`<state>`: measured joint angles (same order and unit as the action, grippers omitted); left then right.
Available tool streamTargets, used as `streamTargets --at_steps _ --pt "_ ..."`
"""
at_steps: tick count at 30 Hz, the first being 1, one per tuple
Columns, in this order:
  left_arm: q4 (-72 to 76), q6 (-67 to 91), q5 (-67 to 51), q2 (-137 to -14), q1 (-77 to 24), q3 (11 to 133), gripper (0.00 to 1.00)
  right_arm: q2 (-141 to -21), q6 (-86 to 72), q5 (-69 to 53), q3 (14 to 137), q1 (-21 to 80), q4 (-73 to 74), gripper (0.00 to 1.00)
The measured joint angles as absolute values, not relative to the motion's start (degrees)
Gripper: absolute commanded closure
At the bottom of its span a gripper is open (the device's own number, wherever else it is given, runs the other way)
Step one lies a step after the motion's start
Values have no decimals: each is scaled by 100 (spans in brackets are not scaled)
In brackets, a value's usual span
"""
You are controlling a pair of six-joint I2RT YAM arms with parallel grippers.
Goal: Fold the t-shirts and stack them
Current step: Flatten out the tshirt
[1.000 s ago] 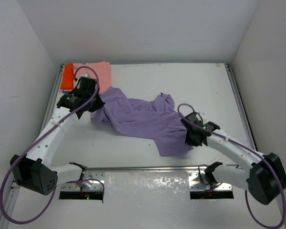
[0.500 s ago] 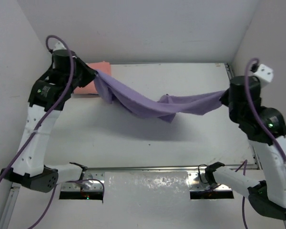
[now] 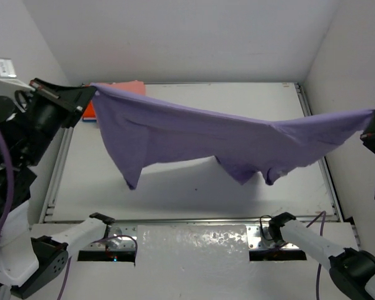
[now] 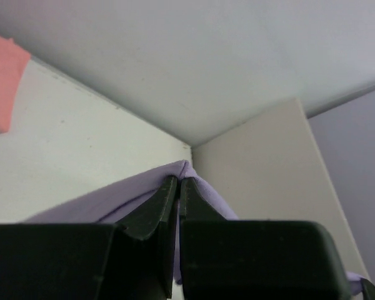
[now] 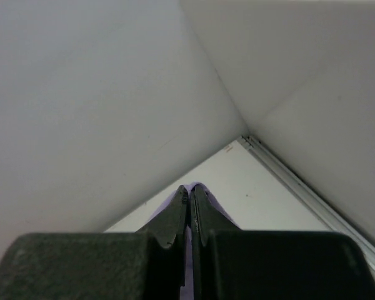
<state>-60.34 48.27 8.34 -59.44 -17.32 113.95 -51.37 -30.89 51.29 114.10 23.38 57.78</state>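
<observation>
The lavender-purple t-shirt (image 3: pixel 225 140) hangs stretched in the air across the whole table, held by two corners. My left gripper (image 3: pixel 90 92) is raised high at the far left and shut on one corner; the left wrist view shows purple cloth (image 4: pixel 100 203) pinched between its jaws (image 4: pixel 179 181). High at the right edge, my right gripper (image 3: pixel 370 119) is shut on the other corner (image 5: pixel 217 205), cloth showing around its tips (image 5: pixel 190 189). The salmon-pink t-shirt (image 3: pixel 130 86) and the orange-red t-shirt (image 3: pixel 87 110) lie at the back left, mostly hidden behind the purple one.
White walls enclose the table (image 3: pixel 194 184) on three sides. Metal rails run along its right side (image 3: pixel 312 125) and front edge (image 3: pixel 194 220). Both arm bases sit at the near edge. The pink cloth (image 4: pixel 0 87) shows on the table in the left wrist view.
Both arms rose and spread apart, lifting the purple t-shirt off the table. It went from a crumpled heap to a sagging band to a wide, taut sheet.
</observation>
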Motion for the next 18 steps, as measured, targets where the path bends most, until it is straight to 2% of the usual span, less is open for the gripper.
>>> streamTargets --at_steps 8,12,18 --pt "-6097 5048 685 -5830 -1732 11883 100 -5513 -1942 5140 12549 2344 5159 100" --pt "-5911 5037 923 -5942 -1732 11321 100 -6141 -1446 5144 12781 2381 4582 100" --pt "-5223 4838 1634 -6539 -1730 9800 100 -7360 -1044 5092 12147 2307 4112 100"
